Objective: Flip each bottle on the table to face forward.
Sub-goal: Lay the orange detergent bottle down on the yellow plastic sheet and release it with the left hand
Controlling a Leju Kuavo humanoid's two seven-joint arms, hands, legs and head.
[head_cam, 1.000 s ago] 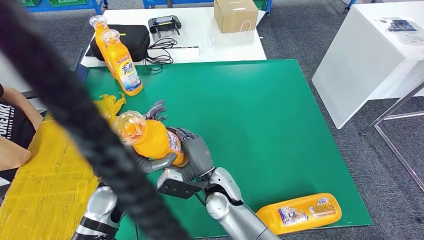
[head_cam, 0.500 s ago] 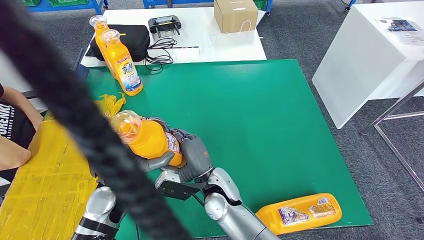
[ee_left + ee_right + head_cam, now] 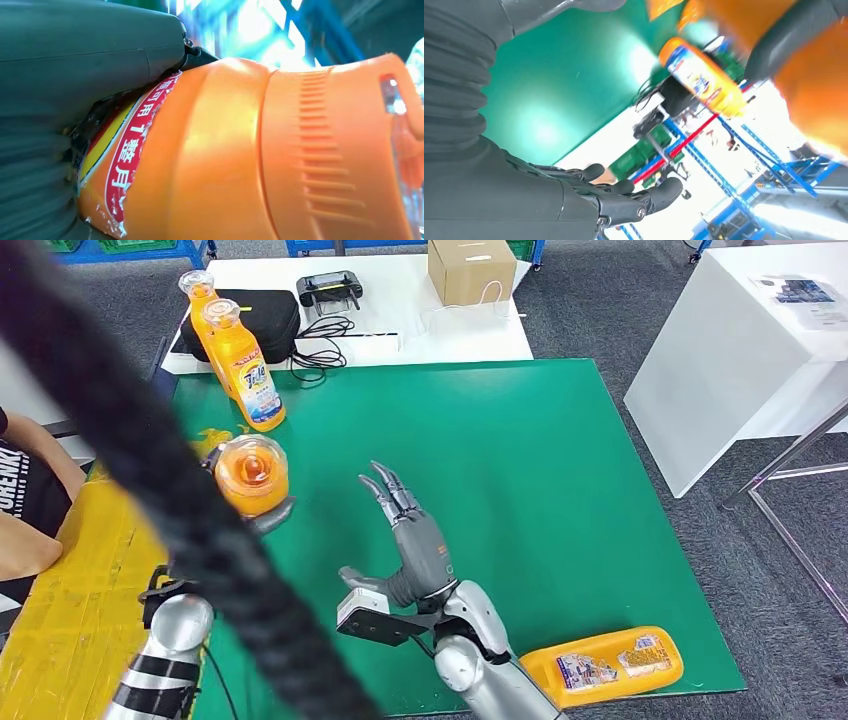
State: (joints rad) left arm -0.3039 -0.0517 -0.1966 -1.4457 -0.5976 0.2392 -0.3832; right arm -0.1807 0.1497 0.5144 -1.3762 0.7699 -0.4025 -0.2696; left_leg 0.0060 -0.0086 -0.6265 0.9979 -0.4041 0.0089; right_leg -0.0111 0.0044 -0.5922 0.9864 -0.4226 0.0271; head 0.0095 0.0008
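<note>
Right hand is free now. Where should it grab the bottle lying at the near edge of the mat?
Probably the middle of the lying bottle, coming down from above with the right hand. It lies flat along the mat's near edge, so its broad labelled body faces up.

Two bottles are stood at the mat's far left corner, a third is laid at its near right edge (box behind).
</note>
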